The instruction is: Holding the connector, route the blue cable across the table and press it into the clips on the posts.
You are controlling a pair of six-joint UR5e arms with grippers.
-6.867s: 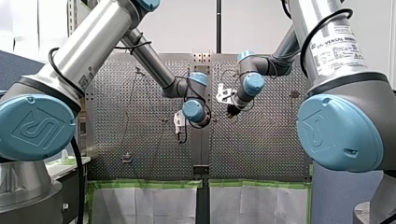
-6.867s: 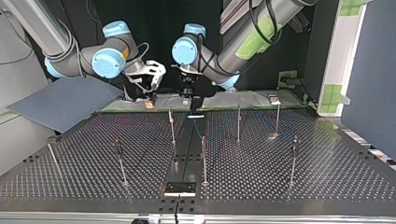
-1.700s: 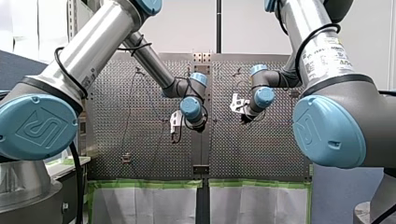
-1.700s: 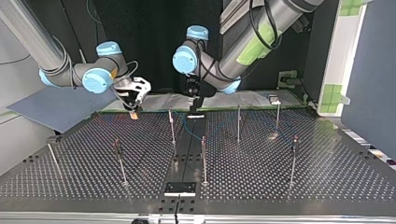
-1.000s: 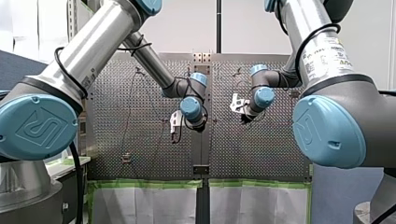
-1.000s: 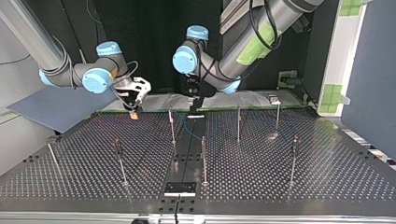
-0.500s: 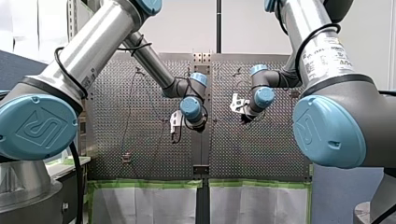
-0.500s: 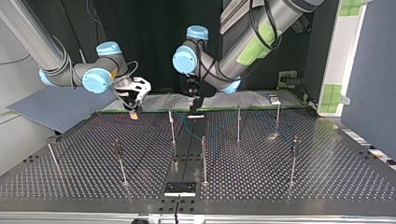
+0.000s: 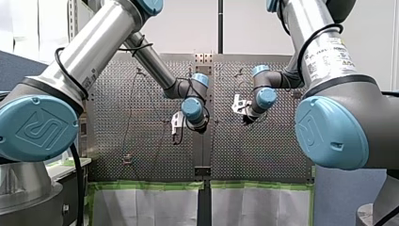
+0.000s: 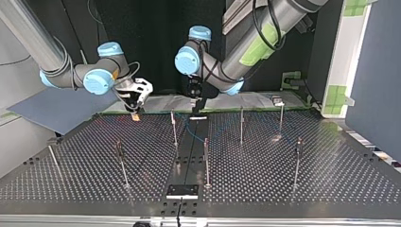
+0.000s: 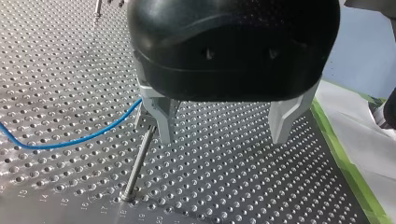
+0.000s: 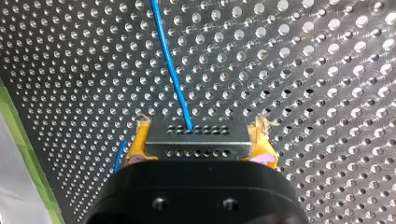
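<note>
If my right gripper [image 12: 201, 139] pulls the blue cable [image 12: 170, 60] taut too early, the cable may ride off the post [image 11: 137, 163] instead of seating in its clip. That gripper is clamped on the connector [image 12: 197, 145], and the cable runs out from it over the tabletop [image 11: 243, 186]. My left gripper [image 11: 222, 122] is spread wide and empty, one finger seemingly touching the post's top, where the cable arrives.

Bright, even light; glints across perforated table [image 12: 327, 70].
</note>
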